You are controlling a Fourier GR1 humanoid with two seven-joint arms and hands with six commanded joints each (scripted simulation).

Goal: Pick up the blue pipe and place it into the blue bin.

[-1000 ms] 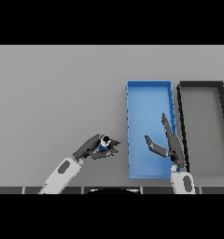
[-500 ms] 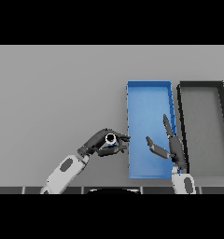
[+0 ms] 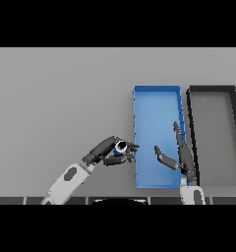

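The blue pipe [image 3: 120, 147] is a short tube seen end-on, with a pale rim and a dark hole. My left hand [image 3: 108, 151] is shut on it, fingers and thumb curled round it, just left of the blue bin's left wall. The fingertips reach the bin's edge. The blue bin [image 3: 156, 108] is a long open tray at centre right. My right hand [image 3: 180, 156] is open over the bin's lower right part, fingers straight and pointing away from me, thumb spread to the left.
A black bin [image 3: 212, 90] of the same shape stands directly right of the blue one. Grey table surface stretches to the left and to the far side.
My left hand has carried the blue pipe to the right, from well left of the blue bin up to its left wall. The right hand has stayed in place.
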